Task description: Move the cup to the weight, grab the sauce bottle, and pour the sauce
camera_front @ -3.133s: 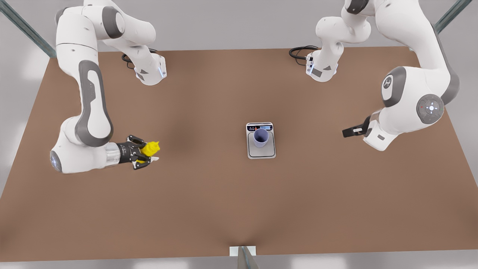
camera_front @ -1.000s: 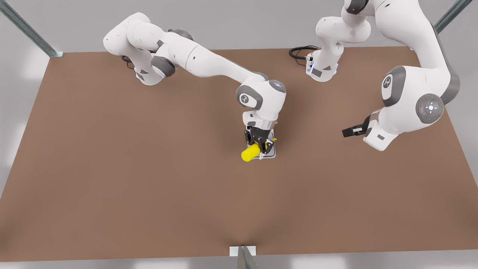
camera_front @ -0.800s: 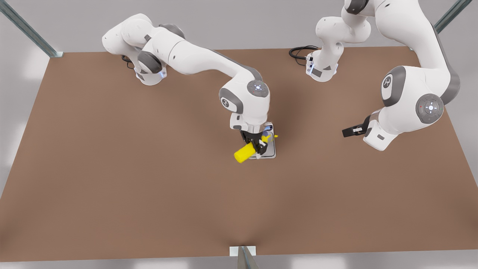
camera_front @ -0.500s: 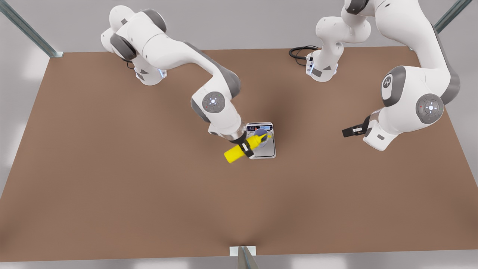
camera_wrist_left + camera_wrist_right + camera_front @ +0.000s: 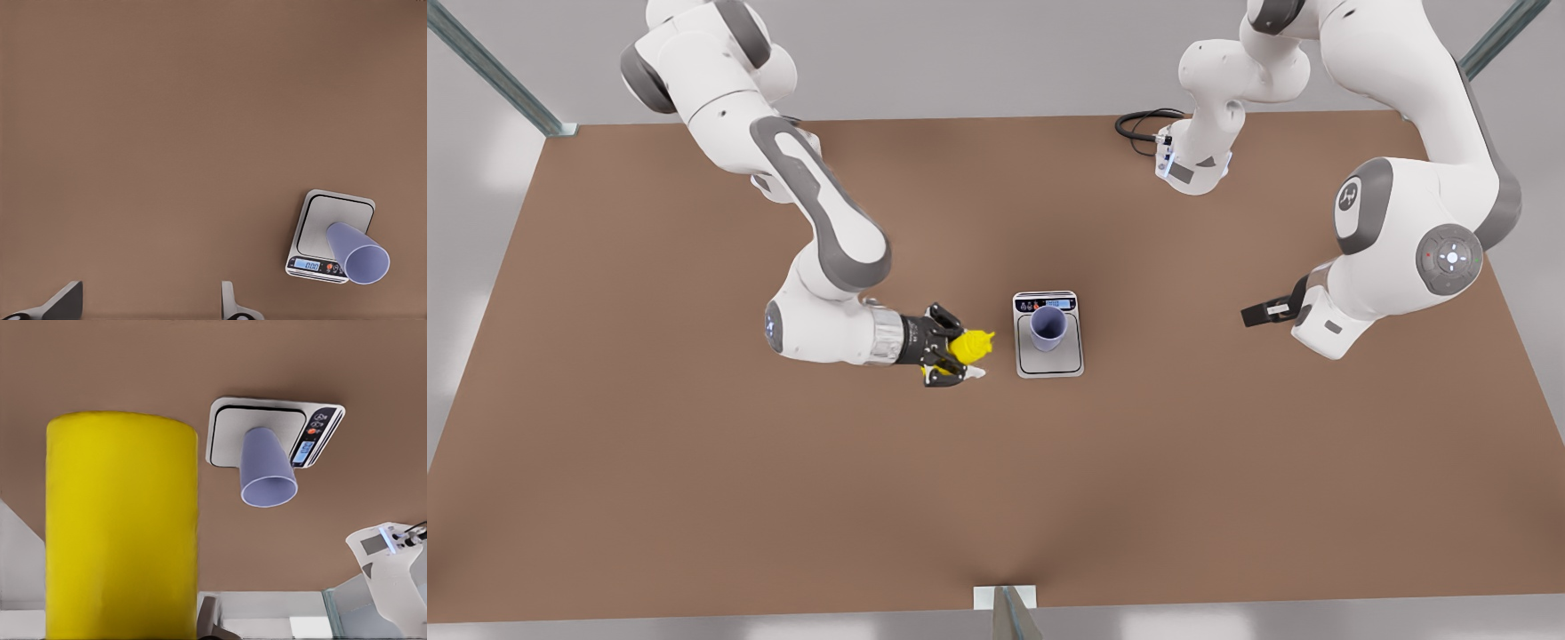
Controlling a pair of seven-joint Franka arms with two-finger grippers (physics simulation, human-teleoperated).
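Right claw (image 5: 960, 356) clamped on yellow sauce bottle (image 5: 969, 345), just beside silver weight (image 5: 1048, 356) on brown table (image 5: 694, 462), at front view's left. Lavender cup (image 5: 1048, 327) upright on weight. Left claw (image 5: 1258, 313) waiting well apart at front view's right, fingers (image 5: 63, 303) spread, empty.

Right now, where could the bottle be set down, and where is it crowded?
Free: the near strip of the table, and between the weight and the open left gripper. Crowded: between the weight, bearing the cup, and the right gripper holding the sauce bottle.
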